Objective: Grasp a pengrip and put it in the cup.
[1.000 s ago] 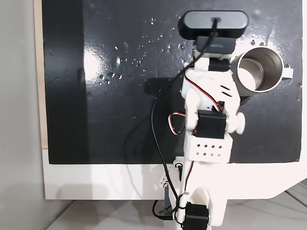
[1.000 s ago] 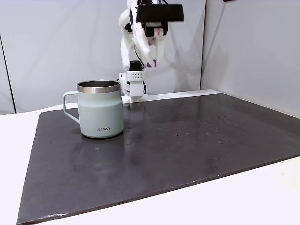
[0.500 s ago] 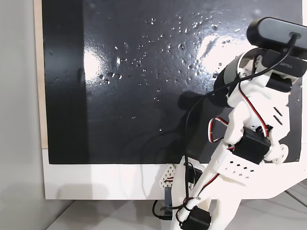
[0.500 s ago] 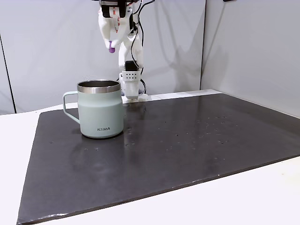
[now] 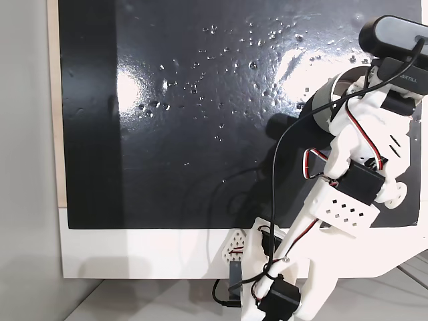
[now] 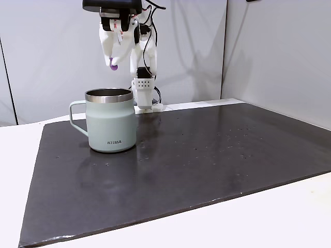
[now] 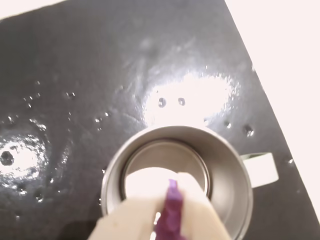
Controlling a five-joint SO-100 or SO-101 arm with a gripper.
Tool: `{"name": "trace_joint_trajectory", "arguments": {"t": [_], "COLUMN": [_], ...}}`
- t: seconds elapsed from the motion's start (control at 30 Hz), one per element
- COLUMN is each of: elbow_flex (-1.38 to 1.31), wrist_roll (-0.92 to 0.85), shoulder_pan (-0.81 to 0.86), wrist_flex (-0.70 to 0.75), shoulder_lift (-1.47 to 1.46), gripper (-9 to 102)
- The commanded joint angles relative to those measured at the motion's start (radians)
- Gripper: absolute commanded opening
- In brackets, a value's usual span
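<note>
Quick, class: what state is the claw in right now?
Claw: shut on the purple pengrip, held above the cup.

The arm [image 5: 348,194] is white printed plastic with black servo blocks, a link plate pierced by rows of small round holes, red, white and black cables looping along it, and a black webcam [image 5: 394,37] mounted near its white gripper [image 6: 113,61].

Black mat [image 6: 207,155] on white table [image 6: 289,217]; cup [image 6: 110,120] on mat, seemingly alone.
</note>
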Motion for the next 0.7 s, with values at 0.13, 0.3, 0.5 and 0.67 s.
{"name": "trace_joint_trajectory", "arguments": {"t": [0.13, 0.3, 0.5, 0.67], "elbow_flex": [0.002, -0.005, -0.008, -0.008], "wrist_roll": [-0.009, -0.011, -0.011, -0.014], "shoulder_pan": [0.029, 0.032, 0.038, 0.038], "wrist_flex": [-0.044, -0.044, -0.046, -0.051], "shoulder_lift": [0.008, 0.002, 0.002, 0.002], "gripper": [9, 26, 27, 27]}}
